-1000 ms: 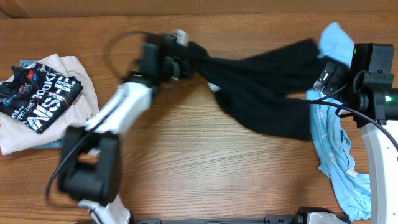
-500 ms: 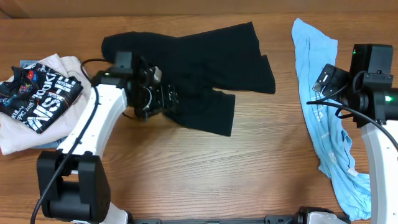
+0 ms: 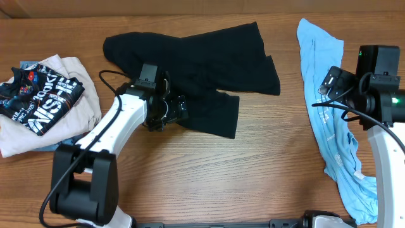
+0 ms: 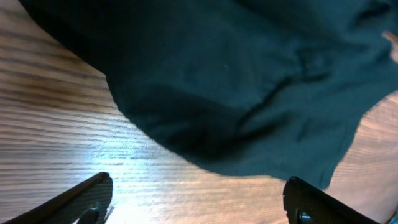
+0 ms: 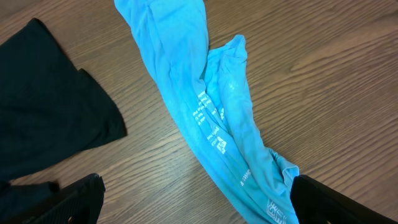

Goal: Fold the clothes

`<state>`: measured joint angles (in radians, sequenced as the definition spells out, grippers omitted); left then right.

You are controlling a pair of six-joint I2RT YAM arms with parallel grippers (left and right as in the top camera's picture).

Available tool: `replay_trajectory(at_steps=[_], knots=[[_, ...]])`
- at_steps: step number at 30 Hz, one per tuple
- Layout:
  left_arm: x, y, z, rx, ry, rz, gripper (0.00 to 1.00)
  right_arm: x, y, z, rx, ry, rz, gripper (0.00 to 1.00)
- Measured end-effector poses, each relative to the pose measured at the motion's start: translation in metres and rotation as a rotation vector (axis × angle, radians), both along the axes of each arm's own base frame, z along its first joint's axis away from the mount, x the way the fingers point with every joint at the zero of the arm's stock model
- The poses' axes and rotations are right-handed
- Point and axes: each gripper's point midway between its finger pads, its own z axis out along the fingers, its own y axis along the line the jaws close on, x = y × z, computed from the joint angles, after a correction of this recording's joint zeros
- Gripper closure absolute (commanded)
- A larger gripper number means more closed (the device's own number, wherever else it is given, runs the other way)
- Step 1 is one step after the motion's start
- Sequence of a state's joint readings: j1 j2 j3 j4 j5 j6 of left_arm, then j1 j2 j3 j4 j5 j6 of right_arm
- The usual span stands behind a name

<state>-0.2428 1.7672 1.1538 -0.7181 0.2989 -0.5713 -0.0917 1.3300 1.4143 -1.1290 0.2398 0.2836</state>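
A black garment (image 3: 190,69) lies spread out on the wooden table at the top centre, with some creases. My left gripper (image 3: 172,111) hovers over its lower left edge. In the left wrist view that gripper (image 4: 199,200) is open, with only bare wood between its fingertips (image 4: 93,193), and the black garment (image 4: 236,81) lies just beyond them. A light blue garment (image 3: 332,120) lies bunched in a long strip at the right. My right gripper (image 5: 202,202) hangs open above the table next to the blue garment (image 5: 205,106) and holds nothing.
At the left edge a folded black printed shirt (image 3: 41,95) sits on a beige garment (image 3: 79,111). The right arm's base (image 3: 386,133) stands by the blue garment. A corner of the black garment (image 5: 50,118) shows in the right wrist view.
The left gripper dragged the black garment leftward, let it go and opened. The garment now lies spread on the table. The left arm then shifted slightly right. The right arm stayed still.
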Motion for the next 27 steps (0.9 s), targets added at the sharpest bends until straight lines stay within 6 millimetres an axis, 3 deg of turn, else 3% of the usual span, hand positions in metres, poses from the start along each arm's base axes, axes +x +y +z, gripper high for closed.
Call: replay_trajectory(at_steps=[3, 5, 8, 12, 19, 20, 21, 27], knots=[[-0.001, -0.003, -0.013, -0.02, 0.05, 0.049, 0.15, 0.0, 0.0, 0.0, 0.0, 0.001, -0.001, 0.0], [0.001, -0.006, -0.02, -0.036, 0.074, 0.092, 0.23, 0.0, 0.0, 0.0, 0.001, 0.001, 0.0, 0.0], [0.006, -0.008, -0.03, -0.053, 0.092, 0.139, 0.5, 0.0, 0.0, 0.0, 0.001, 0.001, 0.0, 0.0], [0.01, -0.013, -0.032, -0.084, 0.1, 0.171, 0.58, 0.0, 0.0, 0.0, 0.0, 0.0, 0.0, 0.0], [0.003, -0.024, -0.028, -0.154, 0.147, 0.164, 0.61, 0.0, 0.0, 0.0, 0.0, 0.001, -0.001, 0.0], [0.001, -0.026, -0.027, -0.163, 0.156, 0.162, 0.8, 0.0, 0.0, 0.0, 0.0, 0.0, -0.001, 0.0], [-0.003, -0.027, -0.027, -0.17, 0.174, 0.16, 0.93, 0.0, 0.0, 0.0, 0.0, 0.001, 0.0, 0.0], [-0.024, -0.02, -0.028, -0.168, 0.272, 0.165, 0.96, 0.0, 0.001, 0.0, 0.005, 0.001, 0.003, 0.0]])
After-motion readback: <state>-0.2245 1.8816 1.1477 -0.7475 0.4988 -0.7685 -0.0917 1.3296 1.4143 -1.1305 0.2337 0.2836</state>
